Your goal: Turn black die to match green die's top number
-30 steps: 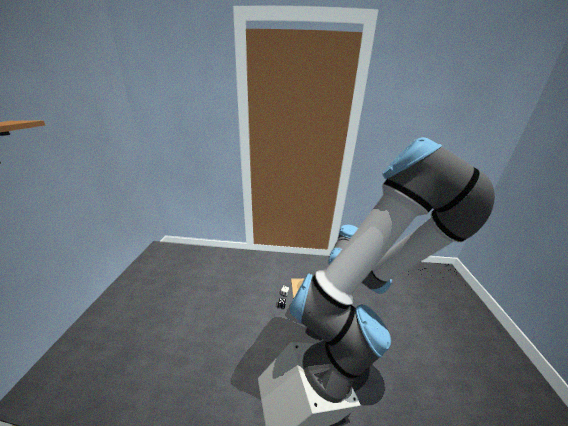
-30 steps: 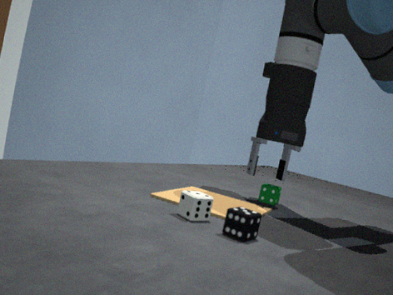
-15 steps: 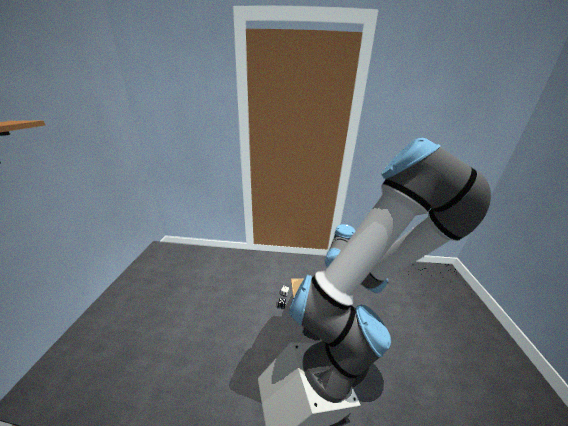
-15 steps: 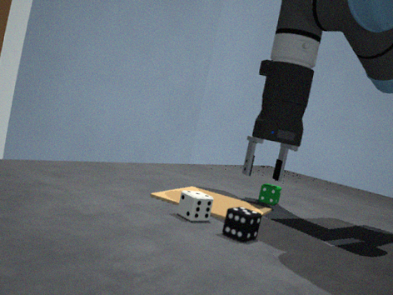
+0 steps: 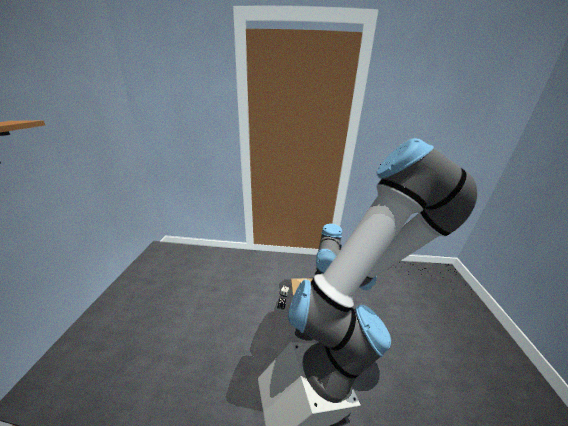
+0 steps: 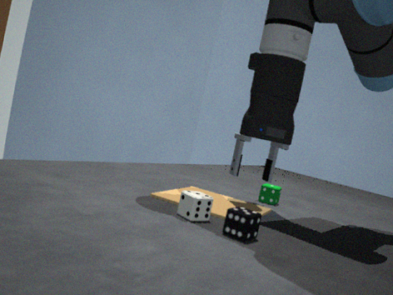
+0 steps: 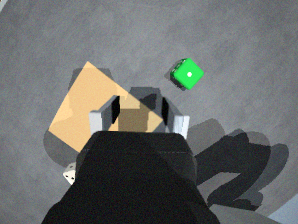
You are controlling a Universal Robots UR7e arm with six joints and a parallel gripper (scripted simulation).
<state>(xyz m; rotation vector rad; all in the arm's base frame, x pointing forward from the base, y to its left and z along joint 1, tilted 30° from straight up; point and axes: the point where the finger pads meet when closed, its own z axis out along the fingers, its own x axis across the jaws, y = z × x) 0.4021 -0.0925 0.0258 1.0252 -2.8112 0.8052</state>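
Note:
The black die stands at the near edge of the tan mat; I cannot tell whether it rests on the mat. In the wrist view the gripper body hides it. The green die lies on the floor beyond the mat's right corner and shows one pip on top in the wrist view. My gripper is open and empty. It hangs above the mat's right corner, a little left of the green die.
A white die stands at the mat's near left edge, left of the black die; one corner of it shows in the wrist view. The robot's base stands to the right of the mat. The arm's shadow falls to the right.

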